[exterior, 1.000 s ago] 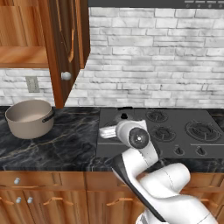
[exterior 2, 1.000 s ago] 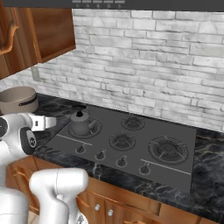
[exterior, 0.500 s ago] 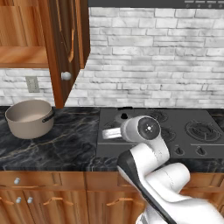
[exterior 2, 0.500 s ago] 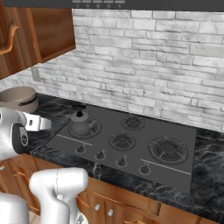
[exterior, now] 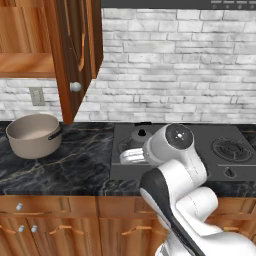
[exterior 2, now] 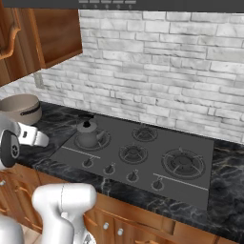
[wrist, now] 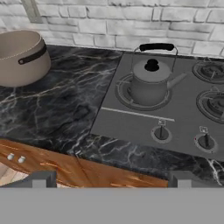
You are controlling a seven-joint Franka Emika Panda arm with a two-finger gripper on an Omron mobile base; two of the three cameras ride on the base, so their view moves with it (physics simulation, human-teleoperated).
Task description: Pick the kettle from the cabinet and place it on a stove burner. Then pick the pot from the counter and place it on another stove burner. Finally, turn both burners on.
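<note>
The dark grey kettle stands upright on the rear-left burner of the stove, its spout pointing right; it is also seen as kettle and, half behind my arm, as kettle. The beige pot sits on the black marble counter left of the stove, also pot. My gripper is open and holds nothing, hovering over the counter's front edge, well short of kettle and pot. The cabinet above the pot has its door swung open.
The stove has several free burners, such as the large one at the right. Round knobs line its front edge. Wooden drawers run below the counter. A white brick wall backs everything.
My arm has drawn the hand back slightly from the stove toward the counter's front left. The kettle stays on its burner and the jaws remain wide apart.
</note>
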